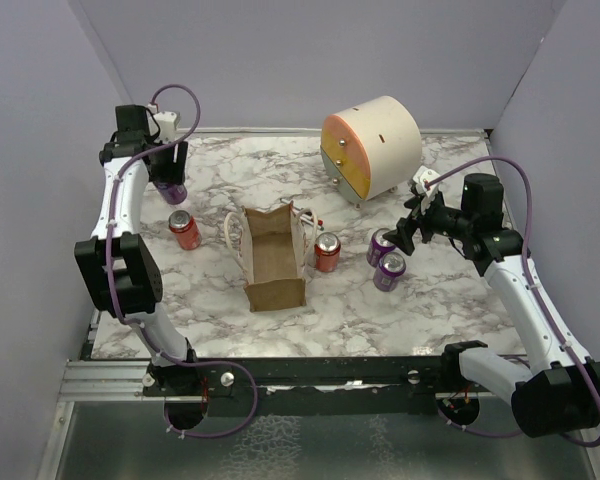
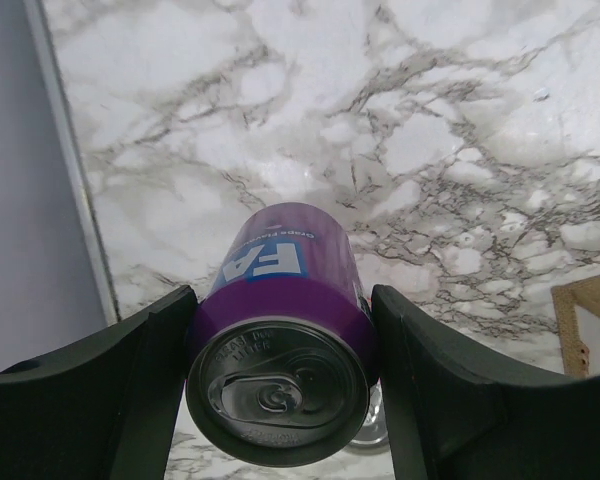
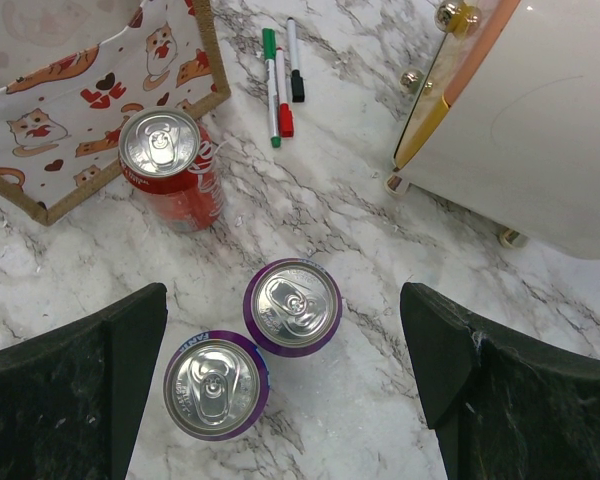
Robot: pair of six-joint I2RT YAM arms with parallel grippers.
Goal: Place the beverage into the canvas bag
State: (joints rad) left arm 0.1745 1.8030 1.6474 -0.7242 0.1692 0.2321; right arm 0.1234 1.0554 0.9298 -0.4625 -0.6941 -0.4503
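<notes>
A purple beverage can sits between the fingers of my left gripper, which is shut on its sides; the can's silver top faces the camera. From above, that can hangs under the left gripper at the far left of the table. The tan canvas bag stands open in the middle, white handles up, about a hand's width right of the held can. My right gripper is open above two upright purple cans, touching neither.
One red can stands left of the bag, another at its right side. A cream-and-orange drum sits at the back right. Markers lie behind the bag. A grey wall runs along the table's left edge.
</notes>
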